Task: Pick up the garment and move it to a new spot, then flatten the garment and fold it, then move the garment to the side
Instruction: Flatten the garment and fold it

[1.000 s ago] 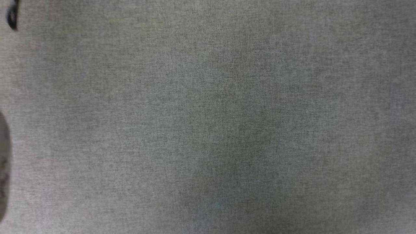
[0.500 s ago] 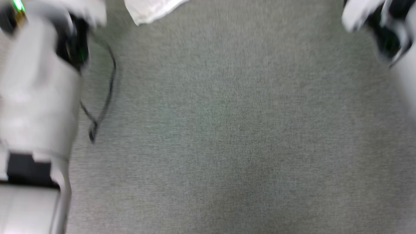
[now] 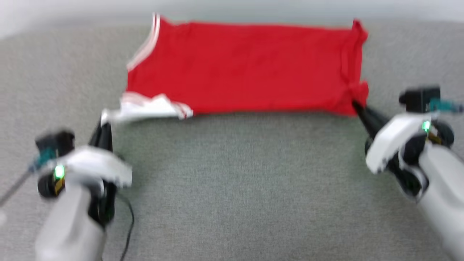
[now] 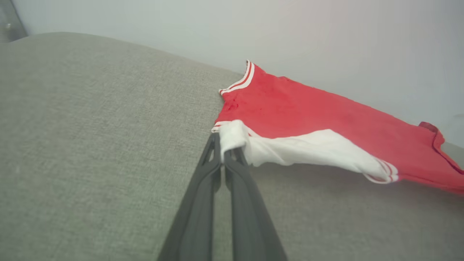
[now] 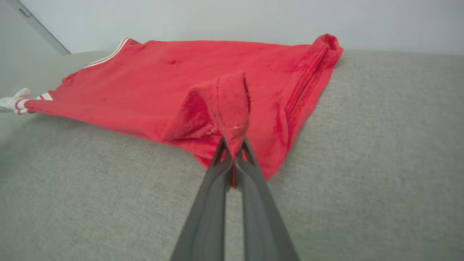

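Head view: shows, blurred, a red thin-fabric sports jersey (image 3: 246,69) with white panels and red-and-white striped trim, spread wide along the far edge of a grey woven surface (image 3: 232,181). Has the left gripper (image 3: 105,123) pressed together on the jersey's white near-left corner. Has the right gripper (image 3: 357,107) pinching the red near-right corner.

Left wrist view: looks along two long dark fingers (image 4: 197,214) closed tip to tip on the white corner. Finds the white panel stretched toward them and raised a little off the grey woven surface, with red cloth lying behind, close to a pale wall (image 4: 326,36).

Right wrist view: looks along fingers clamped on a raised red fold at the hem corner, with a sliver of red caught between them. Leaves the rest of the jersey flat toward the far edge.
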